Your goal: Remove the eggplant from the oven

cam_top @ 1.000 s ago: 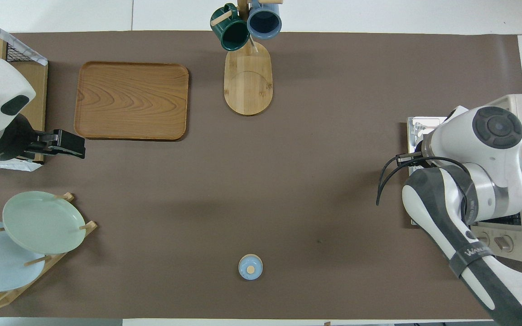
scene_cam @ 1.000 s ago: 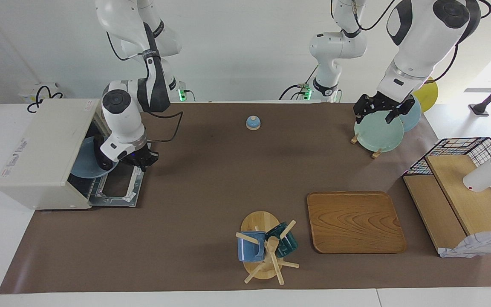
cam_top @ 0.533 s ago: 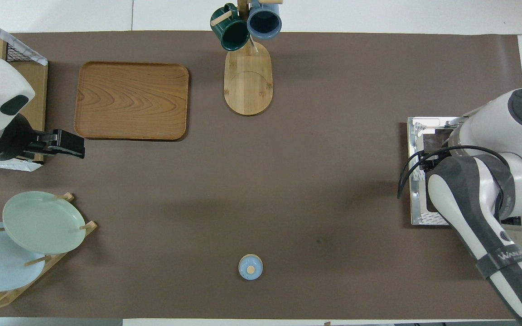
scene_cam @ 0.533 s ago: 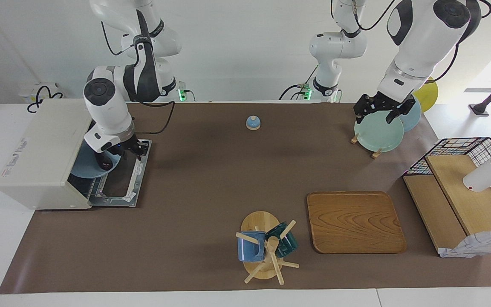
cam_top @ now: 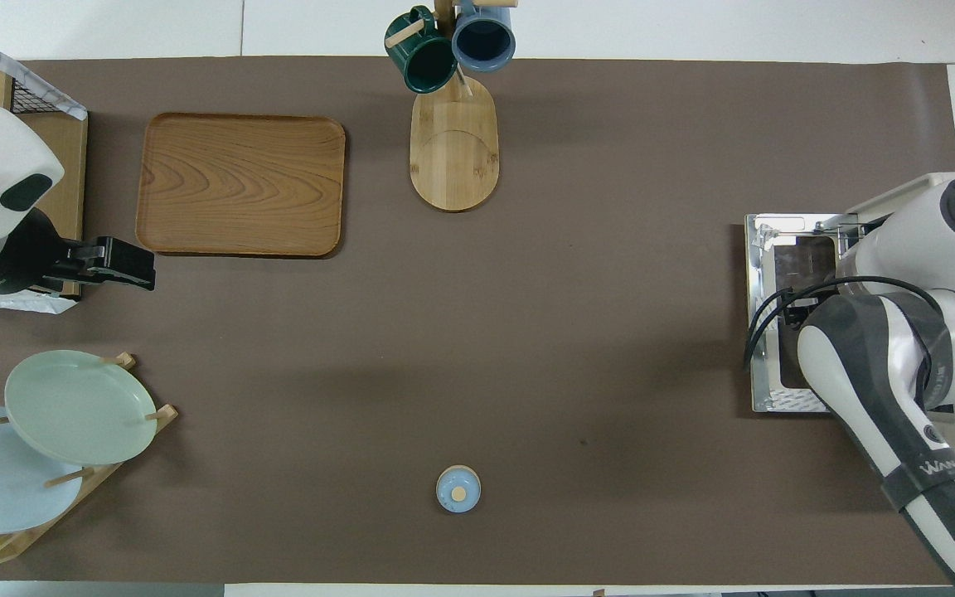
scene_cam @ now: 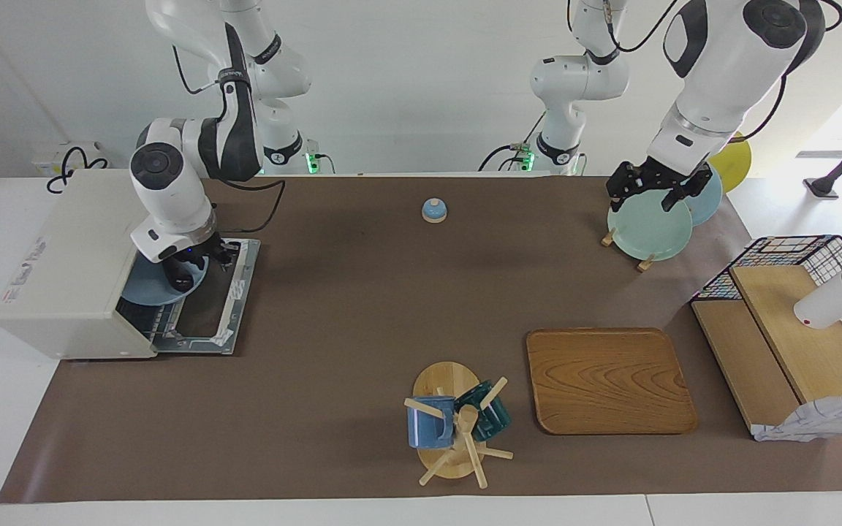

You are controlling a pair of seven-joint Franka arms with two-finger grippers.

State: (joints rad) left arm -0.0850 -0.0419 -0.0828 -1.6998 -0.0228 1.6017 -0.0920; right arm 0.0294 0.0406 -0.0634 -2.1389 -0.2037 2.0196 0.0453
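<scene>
**Visitor:** What's changed over at the oven [scene_cam: 74,263]?

**Technician:** A second ago the right gripper [scene_cam: 183,274] hung over the outer edge of the dropped door [scene_cam: 205,310]. Now it has swung in to the oven's mouth, low over the blue plate [scene_cam: 147,288] that sits on the wire rack. That reads as the reach going in; nothing has come out yet.

**Visitor:** And the eggplant?

**Technician:** I can pick it out. The plate's middle shows, and it is there, dark, by the fingers. Whether the fingers are spread or closed on anything, I can't tell.

**Visitor:** The other arm?

**Technician:** The left gripper [scene_cam: 656,191] waits high over the mat between the wooden tray and the plate rack, at its own end of the table. Its fingers stand apart and hold nothing.

**Visitor:** What's it all made of?

**Technician:** A boxy cream metal shell, a dark glass door framed in bright steel, a smooth glazed round plate on thin wire bars, all on a matte brown mat [scene_cam: 362,307].
</scene>
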